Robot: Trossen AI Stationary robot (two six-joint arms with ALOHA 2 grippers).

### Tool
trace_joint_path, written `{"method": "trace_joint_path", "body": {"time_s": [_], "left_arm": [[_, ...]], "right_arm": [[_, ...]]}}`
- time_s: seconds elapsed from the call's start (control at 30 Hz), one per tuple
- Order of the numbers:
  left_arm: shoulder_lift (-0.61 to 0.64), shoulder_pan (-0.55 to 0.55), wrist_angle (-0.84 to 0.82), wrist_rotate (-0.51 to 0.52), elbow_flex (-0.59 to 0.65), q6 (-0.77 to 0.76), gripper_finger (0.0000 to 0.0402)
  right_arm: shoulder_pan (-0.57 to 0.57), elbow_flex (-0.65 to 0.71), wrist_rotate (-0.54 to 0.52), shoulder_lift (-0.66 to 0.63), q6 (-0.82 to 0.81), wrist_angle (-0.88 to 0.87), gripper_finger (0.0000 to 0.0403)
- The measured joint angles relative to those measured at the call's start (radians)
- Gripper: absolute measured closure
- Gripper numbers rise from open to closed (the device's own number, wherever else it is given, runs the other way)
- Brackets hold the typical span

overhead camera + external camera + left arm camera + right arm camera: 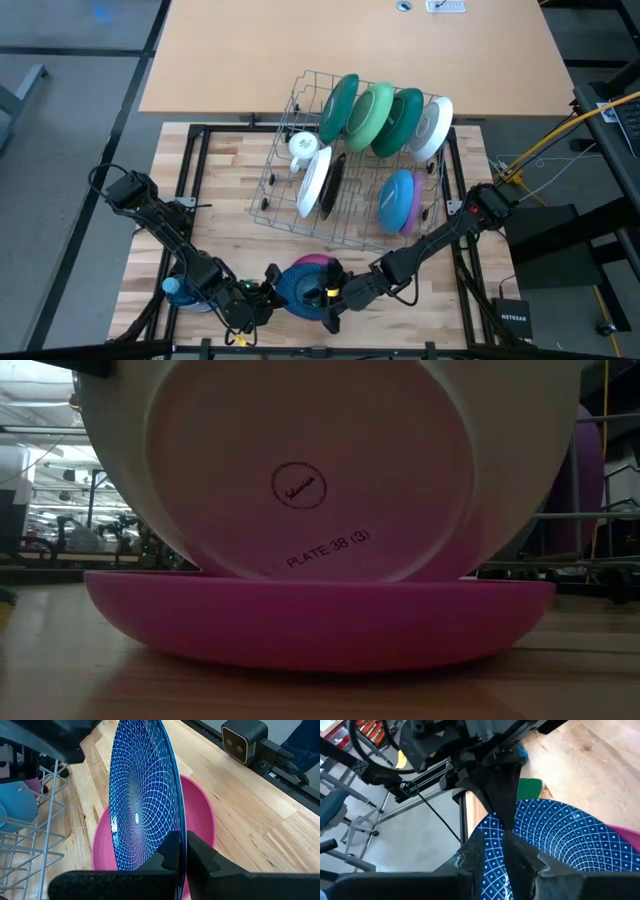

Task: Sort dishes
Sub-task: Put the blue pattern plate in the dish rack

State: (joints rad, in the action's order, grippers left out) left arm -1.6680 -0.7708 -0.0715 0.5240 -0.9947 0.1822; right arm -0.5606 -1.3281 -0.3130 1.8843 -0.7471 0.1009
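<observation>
You've got the left gripper clamped on the blue patterned plate [142, 800], held on edge over the pink plate [200, 815], in front of the rack [350, 160]: left gripper [181, 851] pinches its rim, right gripper [506, 851] is part open beside it. Handover step; next, close the right gripper on it, carry it rackward.

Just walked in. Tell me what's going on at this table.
The left arm is holding one blue patterned plate on edge, upright over a pink plate lying on the wooden table. The left gripper pinches its rim, and the right gripper is part open beside it. Behind them, the wire dish rack already holds green, white, dark and blue plates standing on edge.
</observation>
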Motion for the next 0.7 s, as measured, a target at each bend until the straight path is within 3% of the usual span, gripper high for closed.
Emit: {"method": "trace_joint_path", "body": {"time_s": [0.23, 0.5, 0.7], "left_arm": [[0.0, 0.0, 0.0, 0.001, 0.0, -0.026, 0.04], [0.0, 0.0, 0.002, 0.001, 0.0, -0.037, 0.04], [0.0, 0.0, 0.002, 0.008, 0.0, -0.038, 0.04]], "right_arm": [[0.0, 0.0, -0.042, 0.0, -0.006, 0.05, 0.0329], [0.0, 0.0, 0.161, 0.0, -0.003, 0.318, 0.0329], [-0.001, 0.0, 0.176, -0.003, 0.069, 0.498, 0.0329]]}}
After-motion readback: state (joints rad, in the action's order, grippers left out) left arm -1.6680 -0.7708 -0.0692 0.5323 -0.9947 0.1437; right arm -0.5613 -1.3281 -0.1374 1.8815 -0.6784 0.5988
